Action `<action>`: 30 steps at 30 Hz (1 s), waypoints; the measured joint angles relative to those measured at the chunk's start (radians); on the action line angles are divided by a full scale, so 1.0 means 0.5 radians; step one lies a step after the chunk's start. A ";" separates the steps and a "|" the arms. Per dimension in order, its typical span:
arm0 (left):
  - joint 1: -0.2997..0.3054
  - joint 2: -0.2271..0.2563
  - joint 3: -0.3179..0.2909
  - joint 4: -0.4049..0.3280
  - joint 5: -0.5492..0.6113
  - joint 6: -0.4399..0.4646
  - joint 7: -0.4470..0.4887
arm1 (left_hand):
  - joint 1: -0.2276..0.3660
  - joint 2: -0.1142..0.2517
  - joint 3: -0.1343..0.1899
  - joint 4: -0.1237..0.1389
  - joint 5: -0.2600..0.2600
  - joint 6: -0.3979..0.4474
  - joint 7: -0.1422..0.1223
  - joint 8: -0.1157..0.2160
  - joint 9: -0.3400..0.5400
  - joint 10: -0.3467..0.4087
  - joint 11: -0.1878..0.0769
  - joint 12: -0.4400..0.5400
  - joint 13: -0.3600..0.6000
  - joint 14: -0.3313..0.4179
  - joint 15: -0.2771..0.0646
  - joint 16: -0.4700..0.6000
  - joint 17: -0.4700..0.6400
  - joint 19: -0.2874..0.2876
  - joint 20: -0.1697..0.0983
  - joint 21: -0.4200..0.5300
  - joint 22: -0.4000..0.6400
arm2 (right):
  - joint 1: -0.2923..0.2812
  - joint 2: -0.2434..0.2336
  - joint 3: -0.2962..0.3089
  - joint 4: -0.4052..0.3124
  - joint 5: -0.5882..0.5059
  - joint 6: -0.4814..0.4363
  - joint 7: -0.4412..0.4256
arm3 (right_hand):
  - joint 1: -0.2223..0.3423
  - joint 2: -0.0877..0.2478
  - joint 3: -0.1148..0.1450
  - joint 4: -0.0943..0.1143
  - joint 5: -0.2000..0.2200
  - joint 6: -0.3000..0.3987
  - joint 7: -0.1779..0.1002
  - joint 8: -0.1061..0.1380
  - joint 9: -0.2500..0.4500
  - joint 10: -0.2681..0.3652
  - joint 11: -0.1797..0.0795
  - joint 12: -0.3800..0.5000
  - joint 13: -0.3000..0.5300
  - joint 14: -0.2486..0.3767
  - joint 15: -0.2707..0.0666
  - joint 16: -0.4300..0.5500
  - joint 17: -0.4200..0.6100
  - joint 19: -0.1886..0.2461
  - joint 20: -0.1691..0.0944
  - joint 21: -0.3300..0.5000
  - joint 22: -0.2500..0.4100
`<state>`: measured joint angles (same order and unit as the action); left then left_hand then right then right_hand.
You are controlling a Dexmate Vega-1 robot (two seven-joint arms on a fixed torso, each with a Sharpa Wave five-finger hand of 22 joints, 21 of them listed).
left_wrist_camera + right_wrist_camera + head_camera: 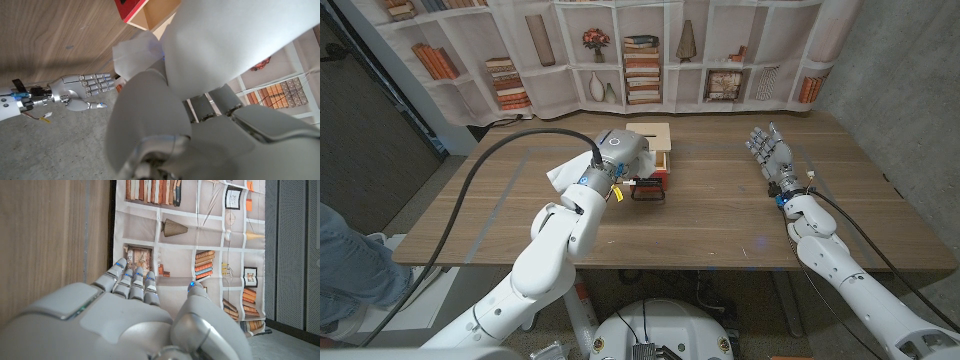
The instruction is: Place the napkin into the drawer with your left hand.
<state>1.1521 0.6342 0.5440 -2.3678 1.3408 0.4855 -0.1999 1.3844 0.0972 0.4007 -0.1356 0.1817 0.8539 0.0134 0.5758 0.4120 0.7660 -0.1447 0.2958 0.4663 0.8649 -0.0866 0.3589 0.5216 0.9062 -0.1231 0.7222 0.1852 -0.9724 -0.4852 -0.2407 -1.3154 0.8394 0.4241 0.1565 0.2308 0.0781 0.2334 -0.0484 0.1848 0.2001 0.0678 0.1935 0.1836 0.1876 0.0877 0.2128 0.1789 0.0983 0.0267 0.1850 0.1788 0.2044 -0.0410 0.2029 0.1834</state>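
My left hand (618, 152) hovers over a small wooden drawer box (657, 135) at the table's middle and holds the white napkin (560, 176), which trails off toward the left of the wrist. The drawer (662, 172) is pulled out toward me, with a red front and a black handle (648, 192). In the left wrist view the napkin (134, 54) shows bunched between my fingers (145, 110), close to the drawer's red front (131, 9) and its wooden inside (161, 12). My right hand (770, 156) is held above the table at the right, fingers spread, holding nothing.
A printed bookshelf backdrop (640, 55) hangs behind the wooden table (720, 220). A black cable (490, 165) loops from my left arm over the table's left side. A person's leg in jeans (350, 265) is at the left edge.
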 measured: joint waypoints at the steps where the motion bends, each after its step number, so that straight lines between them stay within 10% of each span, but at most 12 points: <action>1: -0.006 -0.002 0.000 0.005 0.000 0.000 0.000 | 0.000 0.000 0.000 0.000 0.000 0.000 0.000 0.000 0.000 0.000 0.000 0.000 0.006 0.000 0.000 -0.003 0.009 -0.003 -0.003 0.000 0.000 | 0.000 0.000 0.000 0.000 0.001 0.001 0.001 | 0.000 0.000 0.000 0.000 0.000 0.000 0.000 0.000 0.000 0.000 0.000 0.000 0.000 0.000 0.000 0.000 0.000 0.000 0.000 0.000 0.000; 30: -0.199 -0.018 0.031 0.171 -0.025 0.016 -0.021 | -0.016 -0.016 0.000 0.000 0.000 0.008 -0.013 0.000 -0.023 0.003 -0.011 -0.030 0.028 0.018 -0.018 -0.023 0.026 -0.013 0.000 0.042 -0.009 | -0.051 -0.006 0.021 -0.016 0.019 0.018 -0.004 | 0.000 0.000 0.000 0.000 0.000 0.008 -0.007 0.000 0.000 0.007 -0.007 0.000 0.000 0.000 0.000 0.000 0.000 0.000 0.000 0.000 0.000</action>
<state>1.0529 0.6254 0.5597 -2.2824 1.3281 0.4936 -0.2103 1.3766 0.0892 0.4007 -0.1355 0.1817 0.8579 0.0070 0.5756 0.4003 0.7674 -0.1502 0.2811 0.4801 0.8738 -0.0954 0.3476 0.5345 0.8996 -0.1230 0.7434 0.1809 -0.9979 -0.4880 -0.2303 -1.3237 0.8487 0.4333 0.1545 0.2308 0.0781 0.2334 -0.0484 0.1848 0.2039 0.0641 0.1936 0.1837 0.1913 0.0841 0.2128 0.1789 0.0983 0.0267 0.1851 0.1788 0.2044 -0.0410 0.2029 0.1834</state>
